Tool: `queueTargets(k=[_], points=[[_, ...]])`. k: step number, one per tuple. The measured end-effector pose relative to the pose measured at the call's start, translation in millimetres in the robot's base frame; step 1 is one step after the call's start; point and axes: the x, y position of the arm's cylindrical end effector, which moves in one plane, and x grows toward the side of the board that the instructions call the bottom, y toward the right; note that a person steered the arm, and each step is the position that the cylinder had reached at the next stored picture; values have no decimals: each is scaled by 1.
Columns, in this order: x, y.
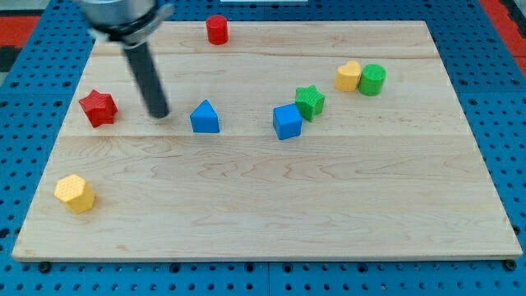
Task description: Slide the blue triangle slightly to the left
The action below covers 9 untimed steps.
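The blue triangle (205, 117) sits on the wooden board (263, 205), left of centre in the upper half. My tip (159, 114) rests on the board just to the triangle's left, a small gap apart from it. The dark rod slants up to the view's top left. A red star (98, 108) lies to the left of my tip.
A blue cube (287, 122) touches a green star (310, 101) right of centre. A yellow block (348, 76) and a green cylinder (372, 79) sit together at the upper right. A red cylinder (217, 30) stands at the top edge. A yellow hexagon (75, 193) lies at the lower left.
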Motion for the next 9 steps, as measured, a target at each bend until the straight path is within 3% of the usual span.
queueTargets(k=[1,2,3,4,6,9], points=[[-22,58],[2,56],[33,-3],[53,3],[45,58],[69,49]])
